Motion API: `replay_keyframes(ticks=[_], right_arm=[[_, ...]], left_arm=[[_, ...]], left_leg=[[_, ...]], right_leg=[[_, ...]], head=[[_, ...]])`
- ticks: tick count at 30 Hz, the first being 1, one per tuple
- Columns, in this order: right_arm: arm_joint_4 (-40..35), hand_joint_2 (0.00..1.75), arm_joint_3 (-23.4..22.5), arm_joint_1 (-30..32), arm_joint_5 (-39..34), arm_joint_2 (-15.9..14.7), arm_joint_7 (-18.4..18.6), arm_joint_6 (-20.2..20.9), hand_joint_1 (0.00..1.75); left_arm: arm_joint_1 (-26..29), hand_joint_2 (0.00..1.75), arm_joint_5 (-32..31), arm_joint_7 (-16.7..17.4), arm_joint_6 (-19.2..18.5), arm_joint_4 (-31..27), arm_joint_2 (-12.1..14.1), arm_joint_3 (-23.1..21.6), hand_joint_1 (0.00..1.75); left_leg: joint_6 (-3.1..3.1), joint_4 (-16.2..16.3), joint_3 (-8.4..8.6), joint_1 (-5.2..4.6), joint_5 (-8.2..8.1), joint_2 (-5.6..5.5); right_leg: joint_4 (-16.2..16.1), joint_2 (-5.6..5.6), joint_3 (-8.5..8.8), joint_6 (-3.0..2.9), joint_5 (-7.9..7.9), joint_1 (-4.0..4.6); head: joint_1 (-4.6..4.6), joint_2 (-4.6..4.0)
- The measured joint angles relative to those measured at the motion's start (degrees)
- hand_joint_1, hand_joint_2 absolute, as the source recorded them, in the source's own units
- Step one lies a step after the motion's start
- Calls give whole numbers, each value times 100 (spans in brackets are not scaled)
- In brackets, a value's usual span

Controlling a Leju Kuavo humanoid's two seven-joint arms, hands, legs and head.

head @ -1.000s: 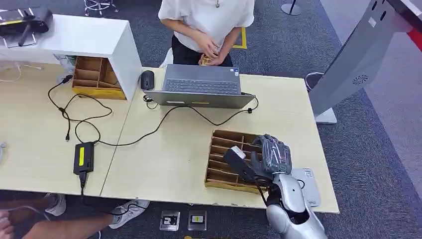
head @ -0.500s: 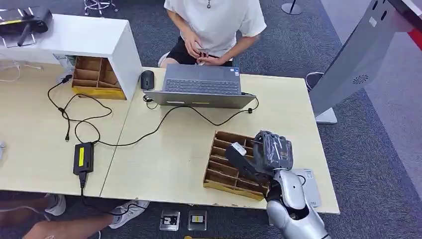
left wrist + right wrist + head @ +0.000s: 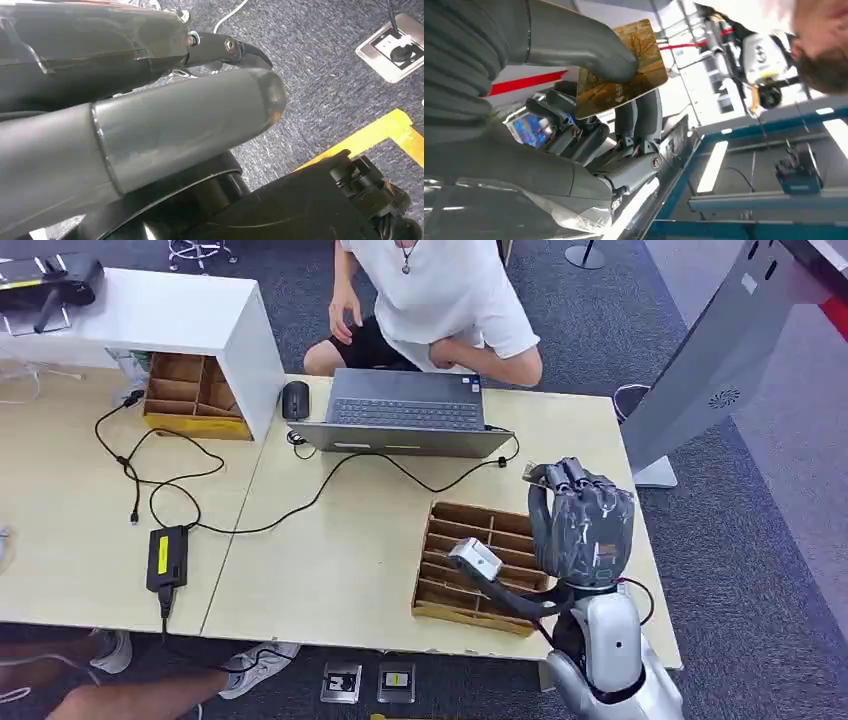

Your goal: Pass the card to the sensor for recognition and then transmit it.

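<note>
Toward the far left corner of the table (image 3: 330, 570), a white shelf (image 3: 170, 315) is being carried, with a slotted wooden box (image 3: 190, 395) tucked under it. A black cable (image 3: 170, 475) is being trailed across the left half of the tabletop, ending at a black power brick (image 3: 167, 558) near the front edge. At the middle of the far edge an open laptop (image 3: 405, 415) is being kept, with a black mouse (image 3: 296, 400) just beside it on its left. A person in a white shirt (image 3: 440, 290) is being seen sitting beyond that far edge behind the laptop.

Near the front right corner a wooden card tray (image 3: 465, 565) with many slots is being held by the table. Above its right side the right hand (image 3: 585, 525) is being raised, back toward the camera, fingers curled inward. In the right wrist view the card (image 3: 621, 67), gold-brown with a tree pattern, is being pinched between the thick thumb and the dark fingers (image 3: 639, 120), clear of the tray.

Off the table's right edge, a grey slanted kiosk panel (image 3: 720, 360) is being stood on the carpet.

The left hand (image 3: 150, 115) is being shown very close in its wrist view above the carpet; whether its fingers are apart or together cannot be told.
</note>
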Motion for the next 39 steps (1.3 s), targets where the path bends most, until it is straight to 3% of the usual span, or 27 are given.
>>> replay_keyframes(ticks=[7, 14, 18, 24, 30, 34, 39], right_arm=[[-606, 175, 9, -447, -506, -7, -201, 197, 175], [-483, 175, 109, -1056, -739, 11, -407, -59, 175], [195, 175, 258, -1541, -768, 201, -545, -437, 175], [1367, 175, 465, -2094, -781, 527, -601, -548, 175], [2327, 175, 614, -2454, -829, 815, -623, -538, 175], [2949, 175, 721, -2696, -1105, 1054, -579, -98, 175], [3568, 175, 811, -2917, -1262, 1324, -590, -68, 175]], left_arm=[[-22, 0, -116, -22, -96, 0, 33, 0, 0], [-141, 0, -284, 26, -184, 0, 42, -2, 0], [-245, 0, -343, 83, -230, -2, 37, -4, 0], [-293, 0, -358, 103, -232, -2, 29, -2, 0], [-299, 0, -398, 122, -234, -2, 26, -2, 0], [-292, 0, -343, 125, -225, -2, 26, 0, 0], [-278, 0, -315, 125, -203, 0, 26, 0, 0]], left_leg=[[0, 0, 1, 1, 0, 2], [0, -1, -5, 2, 0, 2], [-1, 0, -5, 3, 0, -4], [-1, 0, -7, 5, 0, -8], [-1, 0, -11, 7, 0, -22], [-8, 0, -12, 9, -5, -23], [-8, 0, -13, 10, -5, -26]], right_leg=[[1, 3, 0, 0, 0, 0], [6, 3, -1, -1, -1, 0], [6, -4, 0, -1, -1, 1], [11, -3, -2, -5, -4, 2], [14, -8, -4, -8, -11, 2], [15, -7, -5, -11, -13, 2], [15, -7, -7, -12, -14, 3]], head=[[0, 0], [-2, 0], [0, 2], [-2, 0], [0, 2], [0, 2], [2, 0]])
